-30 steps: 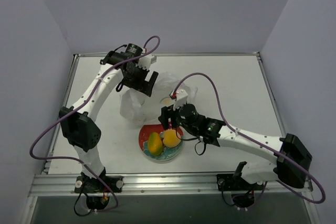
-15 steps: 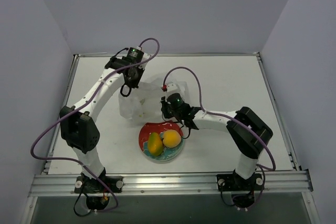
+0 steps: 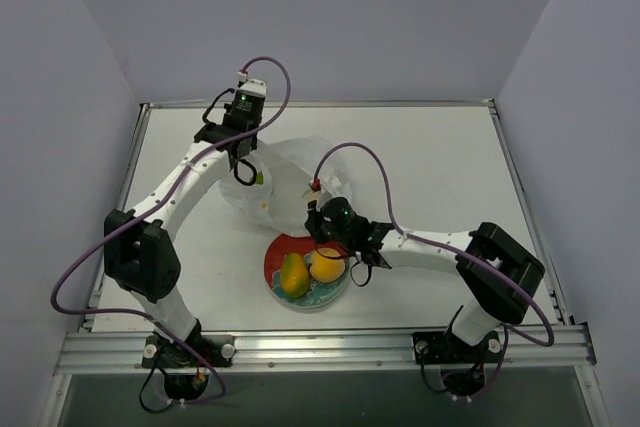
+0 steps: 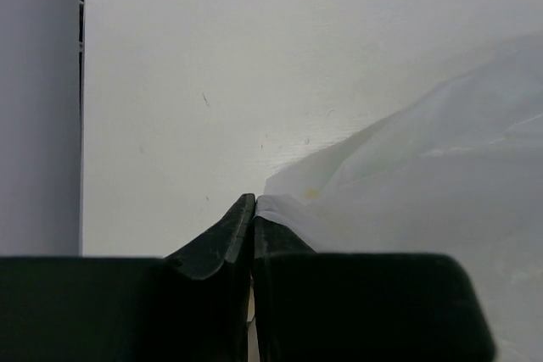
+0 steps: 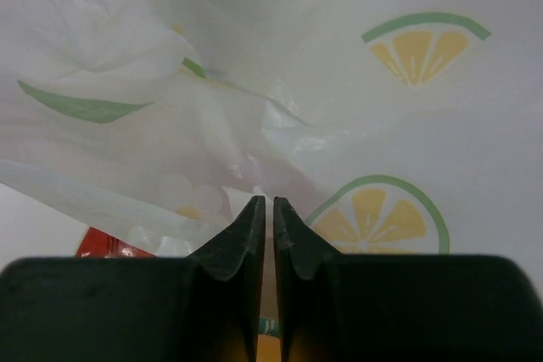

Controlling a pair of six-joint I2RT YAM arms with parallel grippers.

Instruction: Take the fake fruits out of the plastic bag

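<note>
White tabletop (image 3: 440,177) is filling the scene between pale walls. Nearest the arm bases, a red plate (image 3: 275,252) is sitting just behind the right gripper (image 5: 264,203), on its base side. It is carrying two fake fruits outside the bag: a mango-shaped fruit (image 3: 293,274) and a round orange fruit (image 3: 325,264), touching side by side. That gripper's fingers are standing almost together, pinching the near fold of the plastic bag (image 3: 295,162), whose lemon-slice print is spreading right in front of the tips in the wrist view. Beyond them, the bag is lying rumpled between both grippers. At its far left edge, the left gripper (image 4: 253,201) is pinching a corner of the film, fingers pressed together on it.
</note>
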